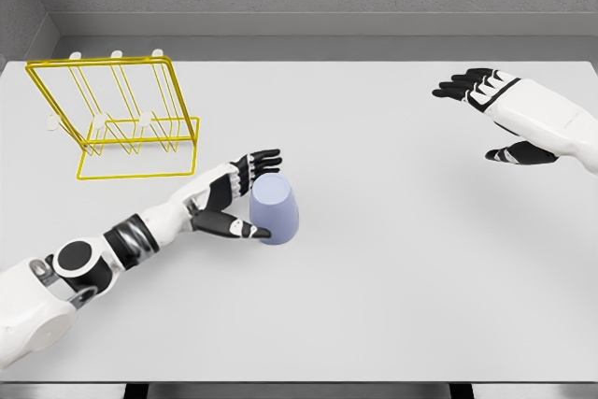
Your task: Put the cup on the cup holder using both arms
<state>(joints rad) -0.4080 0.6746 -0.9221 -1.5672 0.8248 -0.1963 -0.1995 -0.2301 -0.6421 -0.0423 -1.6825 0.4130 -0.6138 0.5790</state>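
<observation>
Early stage: cup sat on the desk left of centre, not lifted. Left hand was around it, fingers spread, thumb touching the side, no firm clamp judged. Right hand hovered near the right edge, fingers apart, empty. Cup holder stood at the far-left corner; desk between was open.

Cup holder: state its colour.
The cup holder is yellow wire, clearest in the head view.
</observation>
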